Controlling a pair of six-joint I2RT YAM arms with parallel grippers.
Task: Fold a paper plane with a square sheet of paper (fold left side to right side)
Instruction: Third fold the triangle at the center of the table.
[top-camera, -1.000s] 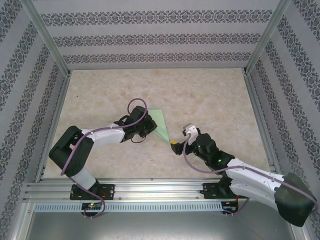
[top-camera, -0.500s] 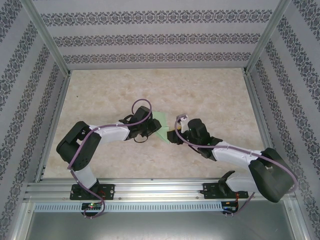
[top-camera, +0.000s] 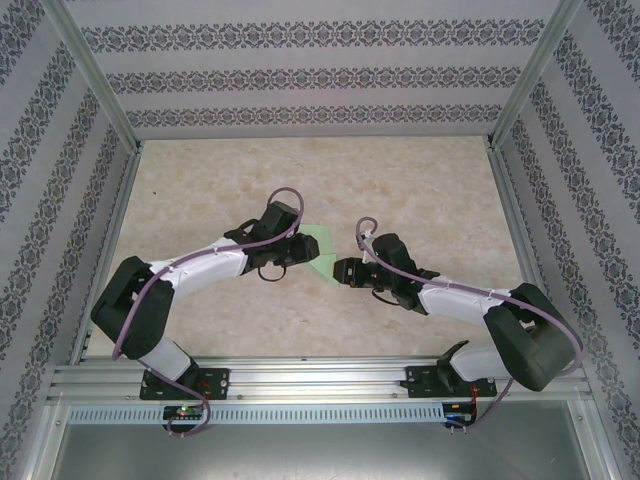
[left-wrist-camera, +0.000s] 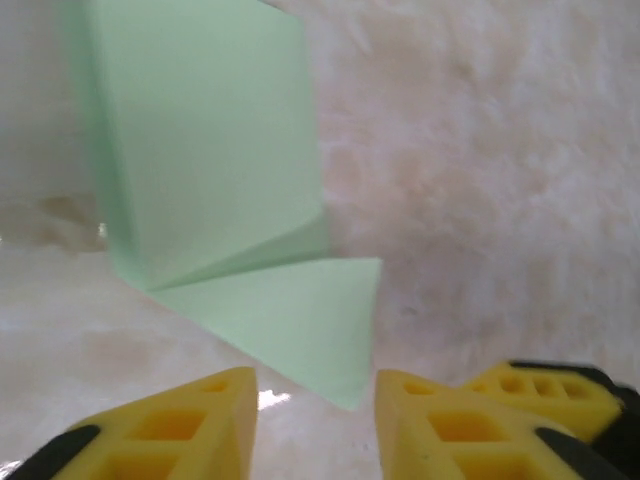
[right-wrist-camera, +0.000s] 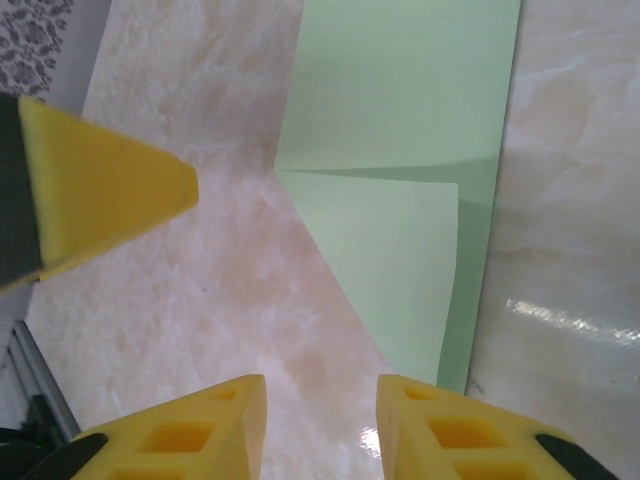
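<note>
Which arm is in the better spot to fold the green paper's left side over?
Probably left: a corner of the paper lies below the open left claw. The right claw gapes beside the paper.

Ahead of the right gripper (right-wrist-camera: 318, 405), the paper (right-wrist-camera: 400, 100) looks thin, matt and sharply creased. The table (right-wrist-camera: 200, 280) under its tips is smooth, glossy, marble-patterned. Its yellow fingers (right-wrist-camera: 190, 430) seem matt foam or plastic.
</note>
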